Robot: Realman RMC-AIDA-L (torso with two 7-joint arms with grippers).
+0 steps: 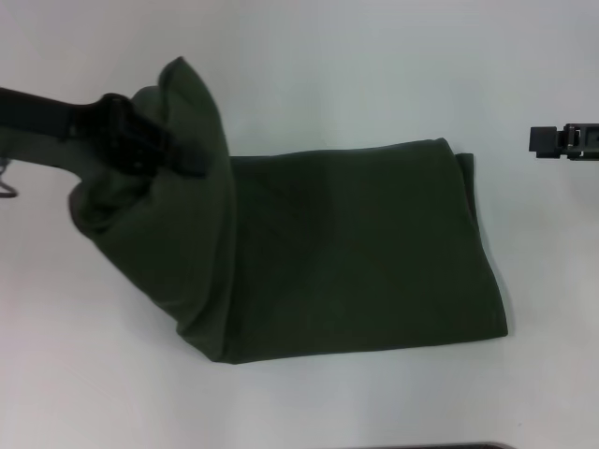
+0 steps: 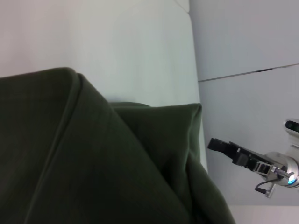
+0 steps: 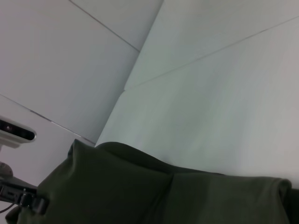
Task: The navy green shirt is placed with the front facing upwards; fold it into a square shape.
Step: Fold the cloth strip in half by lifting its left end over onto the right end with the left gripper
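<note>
Left gripper [image 1: 178, 154] lifts the shirt's end.
Clamped on the navy green shirt [image 1: 356, 253], upper left; right gripper [image 1: 543, 140] idles at right edge, fingers unreadable.

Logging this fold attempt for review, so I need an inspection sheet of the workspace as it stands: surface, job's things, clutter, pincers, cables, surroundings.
Surface: white table, plain.
Job's things: shirt partly folded, flat on the right; its left end is lifted into a bunched peak.
Clutter: nothing seen.
Pincers: left pincer shut on the shirt's raised end; right pincer off the cloth at the table's right side, grip state unclear.
Cables: thin wire beside the left arm at the head view's edge.
Surroundings: pale panels beyond the table in the wrist views.
</note>
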